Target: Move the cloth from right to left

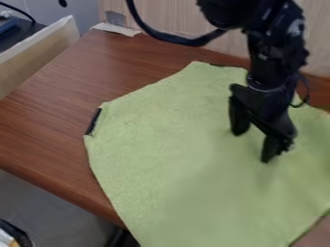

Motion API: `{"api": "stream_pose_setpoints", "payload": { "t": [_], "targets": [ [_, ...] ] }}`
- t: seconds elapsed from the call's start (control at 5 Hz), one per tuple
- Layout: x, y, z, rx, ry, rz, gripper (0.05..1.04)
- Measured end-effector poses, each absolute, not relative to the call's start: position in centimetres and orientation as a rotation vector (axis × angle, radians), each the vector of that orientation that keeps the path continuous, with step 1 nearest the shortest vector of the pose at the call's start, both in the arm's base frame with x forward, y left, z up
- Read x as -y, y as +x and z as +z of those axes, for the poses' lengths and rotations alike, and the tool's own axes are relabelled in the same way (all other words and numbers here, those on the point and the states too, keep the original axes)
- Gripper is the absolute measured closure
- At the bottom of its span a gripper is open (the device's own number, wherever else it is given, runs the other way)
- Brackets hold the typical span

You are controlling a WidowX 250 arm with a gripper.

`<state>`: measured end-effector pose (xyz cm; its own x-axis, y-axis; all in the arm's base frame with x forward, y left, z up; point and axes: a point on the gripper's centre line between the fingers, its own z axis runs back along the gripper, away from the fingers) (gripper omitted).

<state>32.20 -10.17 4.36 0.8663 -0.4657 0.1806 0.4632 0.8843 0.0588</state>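
Note:
The black gripper (pixel 253 145) hangs over the right part of the green cloth, its two fingers spread apart with only cloth visible between and below them. The light green cloth (pixel 174 144) lies spread over the middle and right of the brown table, reaching past the table's front edge at the bottom. Whether the fingertips touch the cloth, I cannot tell.
The brown wooden table (pixel 58 120) shows to the left of the cloth. A thin black strip (pixel 93 121) pokes out at the cloth's left corner. Behind stands a light wooden panel (pixel 180 19), and a cable loops near the arm. A box edge is at upper left.

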Motion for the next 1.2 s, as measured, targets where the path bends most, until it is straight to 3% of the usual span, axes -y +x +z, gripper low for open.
{"api": "stream_pose_setpoints", "payload": {
  "t": [0.6,1.2],
  "targets": [
    [1.0,34.9,4.4,0.167,0.074,-0.262,0.083],
    [-7.7,35.1,4.7,0.16,0.115,-0.056,0.083]
  ]
}}
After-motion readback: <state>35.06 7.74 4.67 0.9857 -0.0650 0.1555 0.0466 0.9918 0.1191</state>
